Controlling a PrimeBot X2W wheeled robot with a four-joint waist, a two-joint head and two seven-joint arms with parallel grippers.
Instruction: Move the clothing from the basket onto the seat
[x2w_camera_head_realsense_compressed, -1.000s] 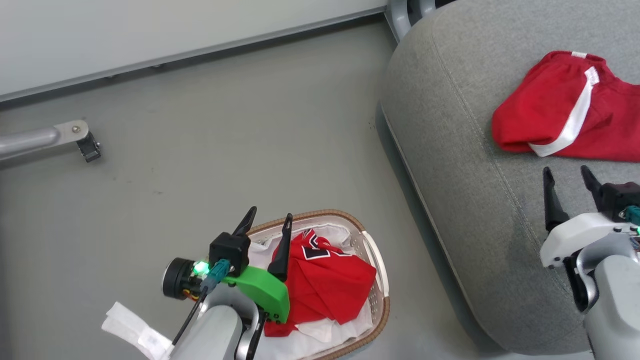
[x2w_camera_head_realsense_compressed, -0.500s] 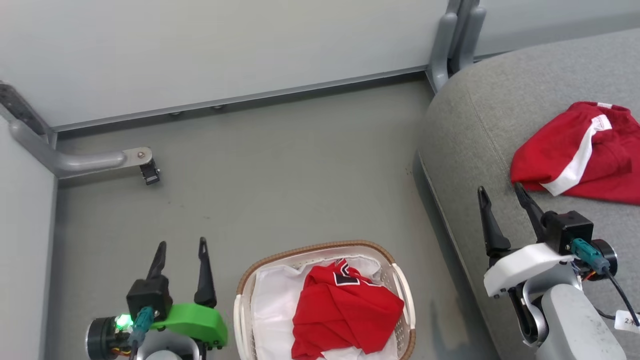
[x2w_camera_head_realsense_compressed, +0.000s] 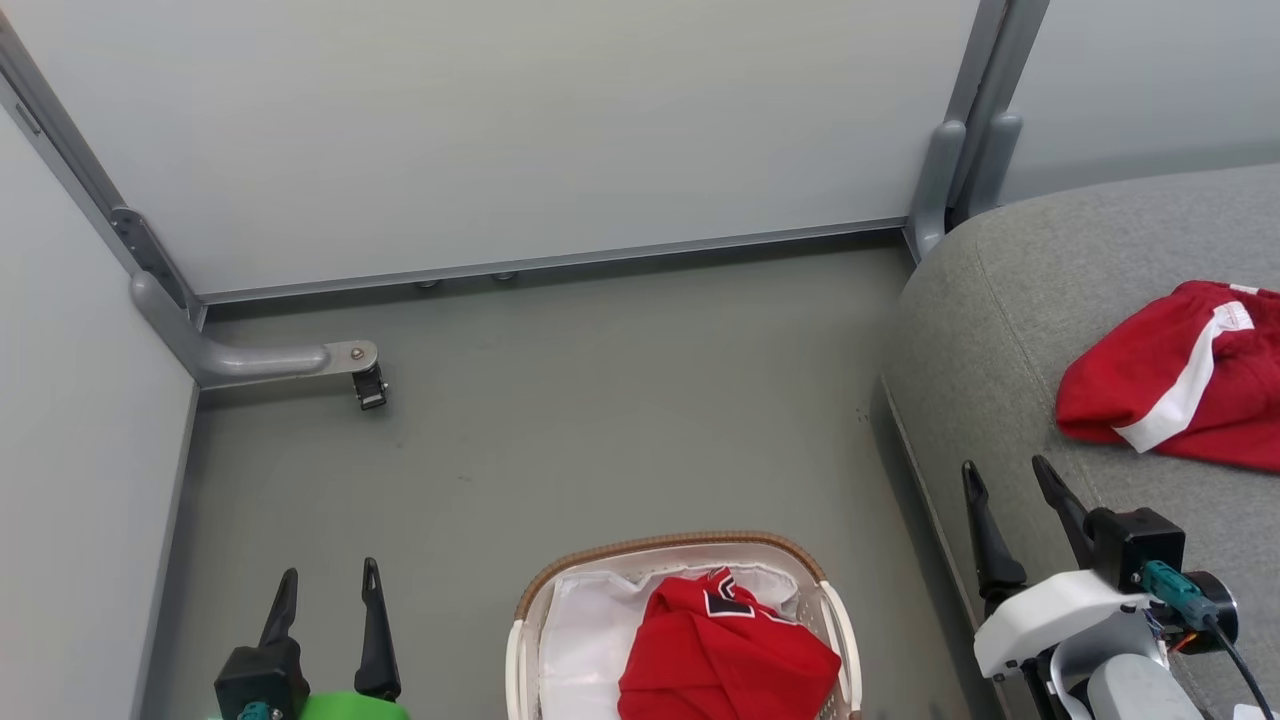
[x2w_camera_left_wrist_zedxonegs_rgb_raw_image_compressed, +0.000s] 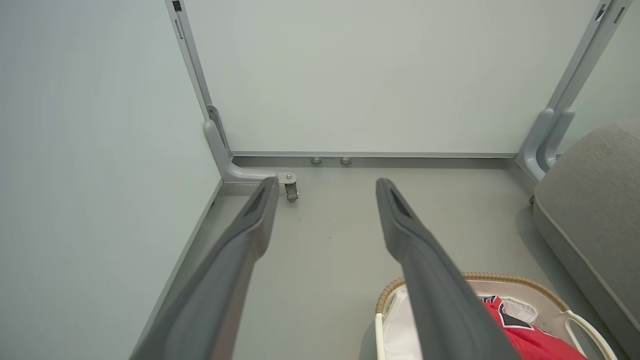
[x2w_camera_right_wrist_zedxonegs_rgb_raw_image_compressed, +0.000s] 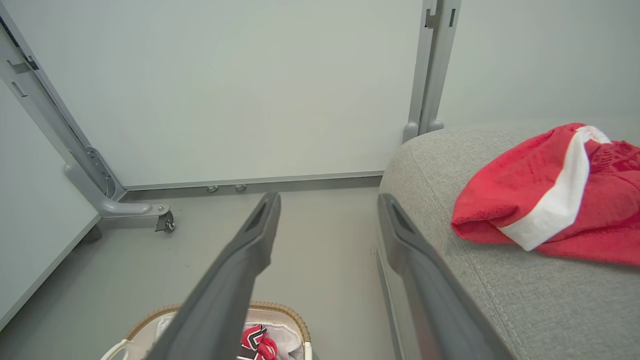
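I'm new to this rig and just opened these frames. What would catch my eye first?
The red shorts with a white side stripe stand out most, lying crumpled on the large grey woven-fabric sofa cushion at the right. Next comes the red jersey with black-and-white numerals, bunched in the oval white perforated plastic basket with a brown rim, bottom centre of the head view.

in the head view the bottom edge is cutting off the near half of the basket (x2w_camera_head_realsense_compressed: 640, 548) and the lower part of the jersey (x2w_camera_head_realsense_compressed: 730, 655), whose folds are hiding most of its numerals. the right edge is cropping the shorts (x2w_camera_head_realsense_compressed: 1160, 380) and the seat (x2w_camera_head_realsense_compressed: 1000, 330). in the left wrist view one finger (x2w_camera_left_wrist_zedxonegs_rgb_raw_image_compressed: 440, 300) of the left gripper (x2w_camera_left_wrist_zedxonegs_rgb_raw_image_compressed: 325, 187) is covering part of the basket and jersey.
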